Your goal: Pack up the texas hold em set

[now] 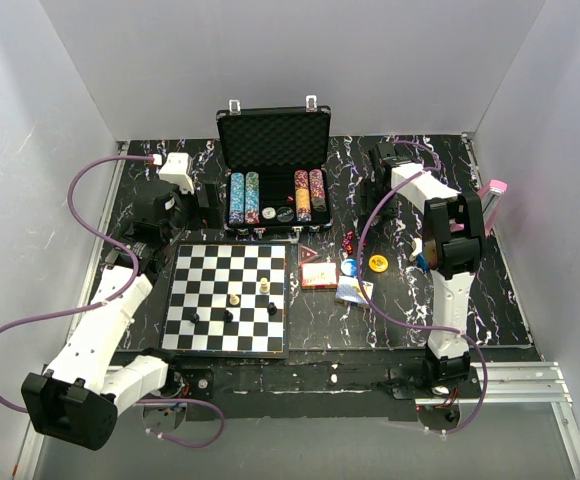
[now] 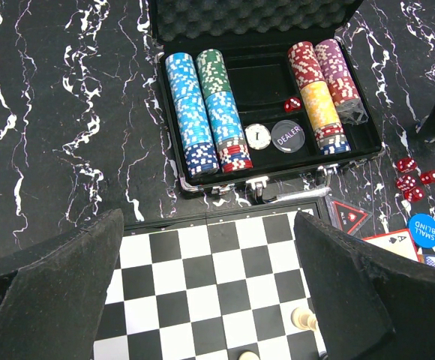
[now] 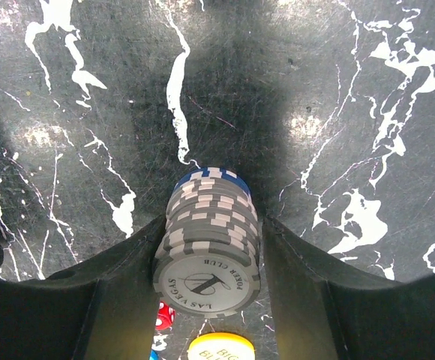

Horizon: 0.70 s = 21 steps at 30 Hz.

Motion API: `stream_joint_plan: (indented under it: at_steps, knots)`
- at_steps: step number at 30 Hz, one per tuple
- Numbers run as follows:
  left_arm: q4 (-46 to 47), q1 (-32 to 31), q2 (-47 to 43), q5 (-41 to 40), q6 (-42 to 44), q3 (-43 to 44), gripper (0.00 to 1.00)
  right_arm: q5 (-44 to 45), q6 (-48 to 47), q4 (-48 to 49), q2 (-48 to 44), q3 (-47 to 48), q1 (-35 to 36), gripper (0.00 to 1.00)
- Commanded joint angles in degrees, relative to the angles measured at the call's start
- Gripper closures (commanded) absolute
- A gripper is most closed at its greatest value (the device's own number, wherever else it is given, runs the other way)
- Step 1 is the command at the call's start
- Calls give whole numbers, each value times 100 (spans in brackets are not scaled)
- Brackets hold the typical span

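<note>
The black briefcase (image 1: 273, 135) stands open at the back, and rows of poker chips (image 2: 187, 112) lie in its tray with a dealer button (image 2: 286, 136) and a red die (image 2: 291, 105). My right gripper (image 3: 211, 225) is closing on a stack of grey chips (image 3: 210, 251) with blue ones at its far end, on the black marbled table. In the top view that gripper (image 1: 422, 250) is just behind the yellow button (image 1: 378, 263). My left gripper (image 2: 206, 225) hangs open and holds nothing, above the chessboard's far edge, in front of the case.
The chessboard (image 1: 228, 298) with a few pieces lies left of centre. A card deck (image 1: 318, 275), loose cards (image 1: 354, 291), a blue button (image 2: 424, 229) and red dice (image 2: 411, 180) lie between the board and my right arm. A pink metronome (image 1: 492, 200) stands at the right wall.
</note>
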Motion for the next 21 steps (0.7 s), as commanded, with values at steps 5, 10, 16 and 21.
stream_joint_plan:
  at_steps: [5,10,16,21]
  knots:
    - [36,-22,-139,-28,67,-18,2,-86,-7,21,-298,57,26,44]
    - [27,-31,-139,-28,67,-18,2,-68,-16,-14,-281,74,35,55]
    - [27,-31,-148,-46,76,-18,2,2,-138,-5,-421,30,26,74]
    - [27,-22,-156,-46,67,-9,2,11,-332,197,-720,-137,26,97]
